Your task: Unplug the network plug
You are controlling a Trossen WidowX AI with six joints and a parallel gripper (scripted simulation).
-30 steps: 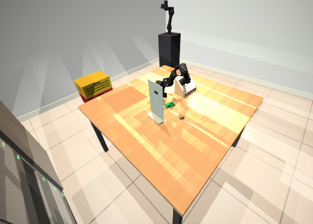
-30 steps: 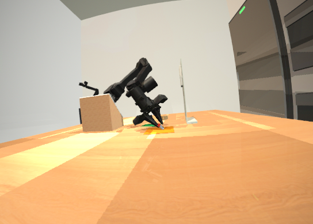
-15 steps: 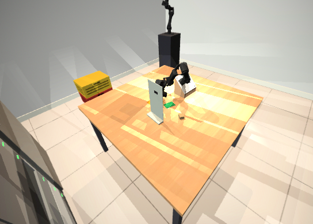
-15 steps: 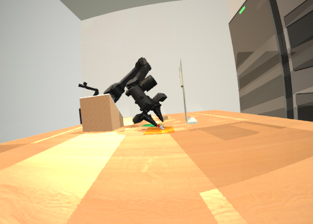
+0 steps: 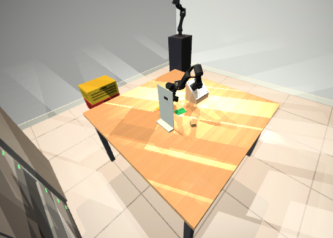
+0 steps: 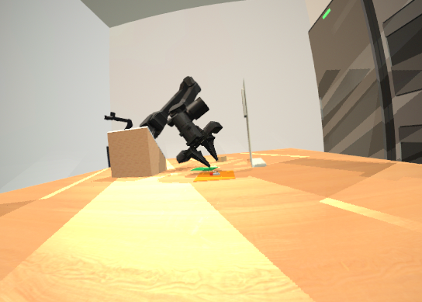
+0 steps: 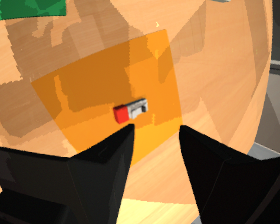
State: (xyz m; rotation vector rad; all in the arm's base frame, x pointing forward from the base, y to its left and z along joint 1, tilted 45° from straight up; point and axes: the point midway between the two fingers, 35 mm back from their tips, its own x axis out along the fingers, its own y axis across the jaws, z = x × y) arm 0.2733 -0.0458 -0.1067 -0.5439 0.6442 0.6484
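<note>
The plug, red at one end and grey-white at the other, lies on the orange square on the table. All of the plug shows inside the square's edges in the wrist view. My gripper is open and empty; its fingertips point down, with the plug beyond the left fingertip in the wrist view. No contact with the plug shows. The upright panel stands on its foot, and its dark socket has no plug in it.
A green patch lies beside the orange square. A small brown block stands on the table. A wooden box with a slanted white top stands near the arm. The panel stands close to the gripper's side.
</note>
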